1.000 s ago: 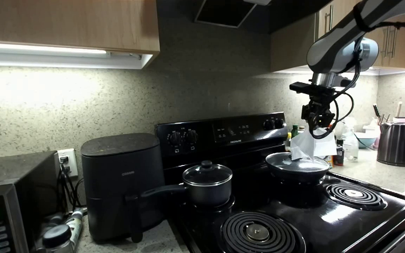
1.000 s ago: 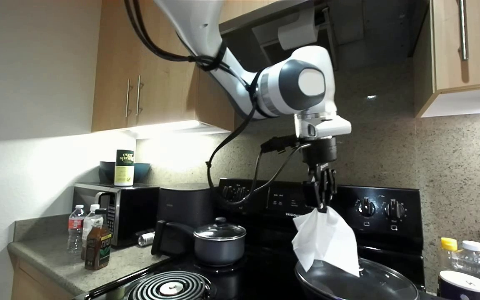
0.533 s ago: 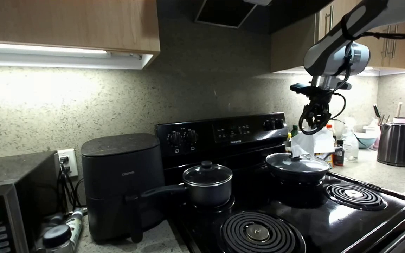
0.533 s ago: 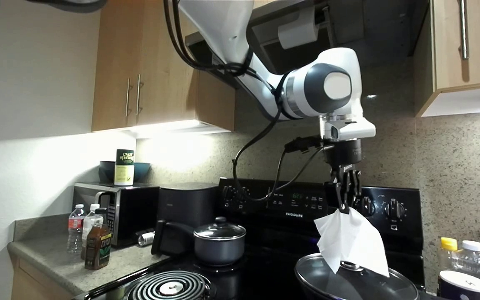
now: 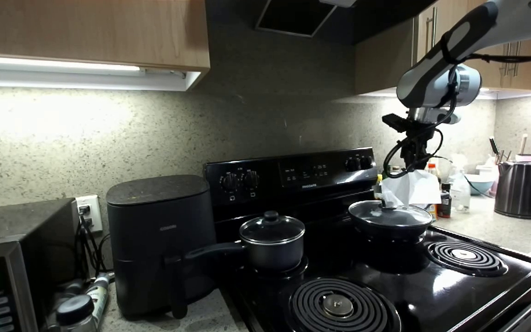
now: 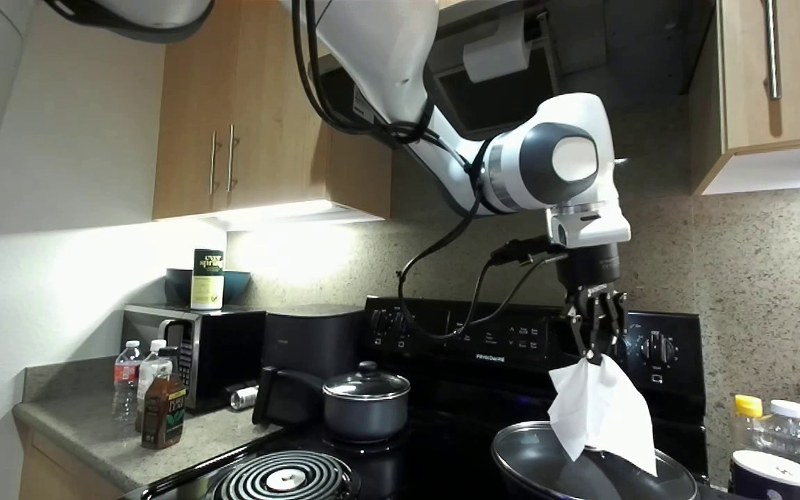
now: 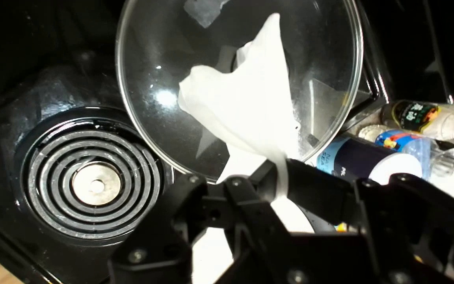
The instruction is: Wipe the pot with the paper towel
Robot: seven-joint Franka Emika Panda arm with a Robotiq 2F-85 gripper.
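The pot [image 5: 387, 229], wide and dark under a domed glass lid, sits on a back burner in an exterior view. A white paper towel [image 6: 601, 417] hangs over its lid, pinched near its top by my gripper [image 6: 594, 355], whose fingers are shut on it. The wrist view has the towel [image 7: 246, 102] spread in front of the lid [image 7: 160, 130], a narrow fold running up between the fingertips of the gripper [image 7: 280, 173]. The lid's knob is partly covered by the towel. Whether the towel's lower edge touches the glass I cannot tell.
A smaller saucepan [image 5: 272, 251] with a long handle stands on another back burner, beside a black air fryer [image 5: 162, 249]. Close to the pot are a dark canister [image 7: 349, 157] and several bottles [image 6: 799, 434]. The stove's control panel [image 5: 302, 173] rises behind.
In an exterior view, my gripper with the towel has moved rightward across the lid and slightly lower. The pot has stayed in place, and the grip on the towel is the same.
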